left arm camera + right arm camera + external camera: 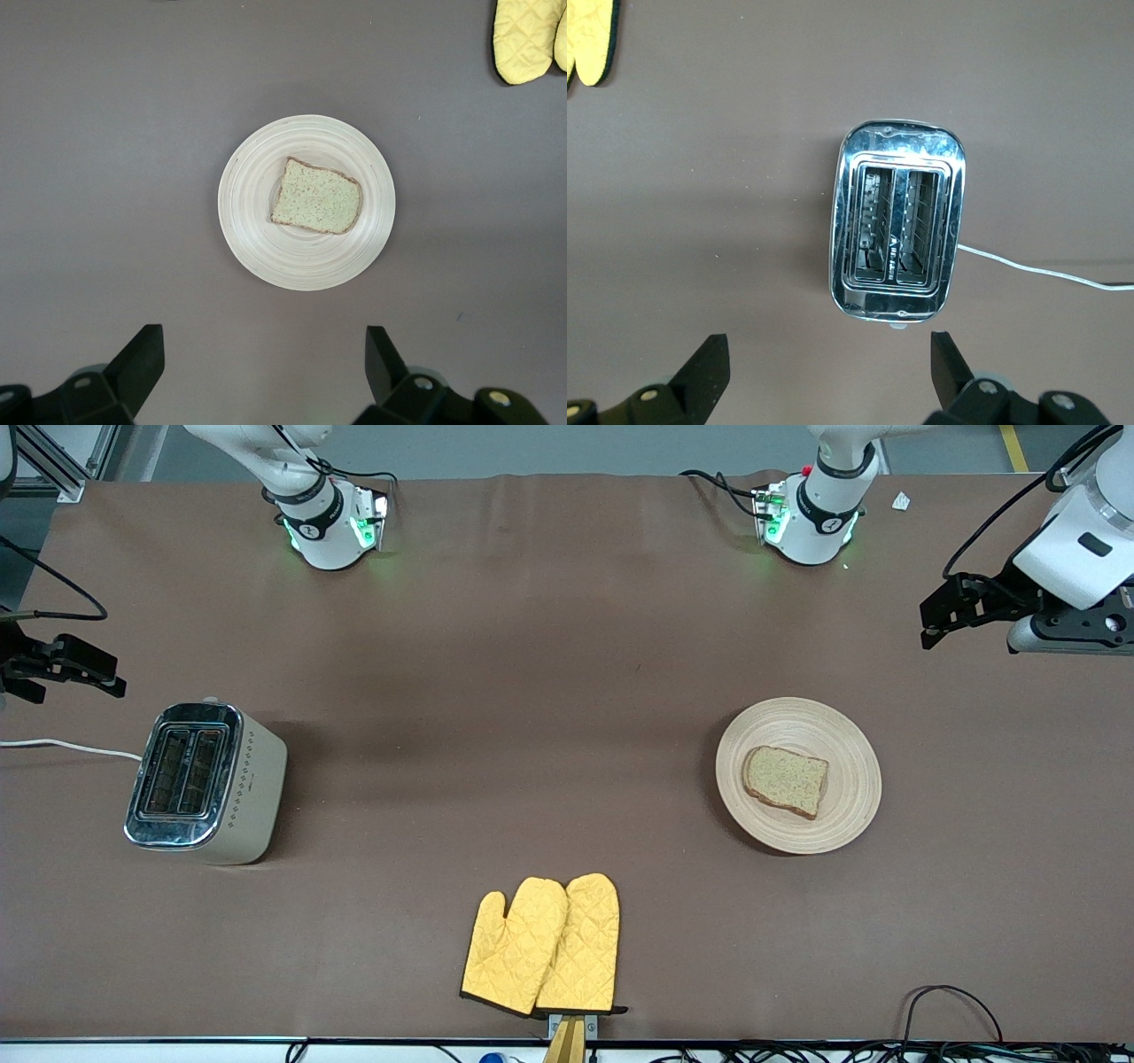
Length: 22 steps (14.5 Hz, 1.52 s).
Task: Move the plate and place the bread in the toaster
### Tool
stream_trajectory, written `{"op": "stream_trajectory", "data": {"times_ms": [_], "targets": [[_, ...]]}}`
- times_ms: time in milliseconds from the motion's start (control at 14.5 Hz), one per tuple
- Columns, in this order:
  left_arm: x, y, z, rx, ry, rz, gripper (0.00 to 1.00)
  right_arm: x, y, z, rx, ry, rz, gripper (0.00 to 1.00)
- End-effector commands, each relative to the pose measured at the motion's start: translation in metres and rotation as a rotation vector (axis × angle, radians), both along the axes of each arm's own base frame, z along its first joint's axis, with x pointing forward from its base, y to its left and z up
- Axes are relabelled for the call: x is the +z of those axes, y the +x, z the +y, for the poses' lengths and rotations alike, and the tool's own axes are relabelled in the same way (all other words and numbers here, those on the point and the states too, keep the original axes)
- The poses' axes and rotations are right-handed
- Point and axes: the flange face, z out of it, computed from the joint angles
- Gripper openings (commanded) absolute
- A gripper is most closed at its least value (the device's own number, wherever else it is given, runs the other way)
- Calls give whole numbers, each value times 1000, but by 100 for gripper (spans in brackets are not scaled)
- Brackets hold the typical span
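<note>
Sitting on the plate [798,776], at the middle right of the front view, is the bread [786,780]. The toaster [206,783] stands at the middle left, well apart from the plate, with both slots facing up and nothing in them. Two yellow oven mitts [542,945] lie at the bottom middle of the brown bench [532,673].

At the right edge of the front view, the left pincer [937,618] hangs above the bench, up from the plate. Its fingers [137,359] are spread wide and hold nothing. At the left edge, the right pincer [84,669] hangs above the toaster. It is wide open too, with nothing in it.

Nothing has been picked up yet. The plate looks smooth, so I think it could slip from the fingers. If it tips, the bread could slide off. The slots are thin, so the bread could catch on the shiny top if it goes in crooked.
</note>
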Motion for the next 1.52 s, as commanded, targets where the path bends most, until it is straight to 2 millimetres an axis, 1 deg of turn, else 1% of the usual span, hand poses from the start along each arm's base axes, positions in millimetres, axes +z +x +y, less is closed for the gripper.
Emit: {"op": "stream_trajectory", "data": {"times_ms": [0,138,345,621,690,759,828,897,1034,1103,1172,1241,1310,1379,1448], "targets": [[5,-1,-1,-3,-9,17,100,3,-12,2,-9,16,-5,100],[3,-1,-1,2,-18,22,100,3,-11,2,-9,16,-6,100],[-4,1,2,9,-27,45,100,2,-11,3,-7,17,-3,100],[-5,2,3,10,-40,50,100,3,-12,4,-5,17,-3,100],[-6,2,4,3,-40,52,100,3,-12,5,-4,17,-2,100],[-13,7,16,12,-46,65,100,3,-12,5,-4,17,-2,100],[-26,16,38,12,-84,99,100,3,-12,6,-2,17,-2,100],[-38,21,58,-31,-148,139,100,3,-12,5,-4,17,-2,100],[-81,41,124,-69,-300,194,100,3,-12,5,-4,17,-2,100],[-106,50,157,-74,-372,211,100,3,-12,4,-5,17,-2,100],[-143,58,194,-67,-468,235,100,3,-12,4,-5,17,-2,100],[-173,63,218,-65,-553,245,100,3,-12,4,-5,17,-2,100],[-201,66,234,-67,-606,263,100,3,-12,4,-5,17,-2,100],[-220,69,241,-62,-626,277,100,2,-11,4,-5,17,0,100],[-249,72,251,-39,-654,308,100,2,-11,4,-5,17,0,100]]}}
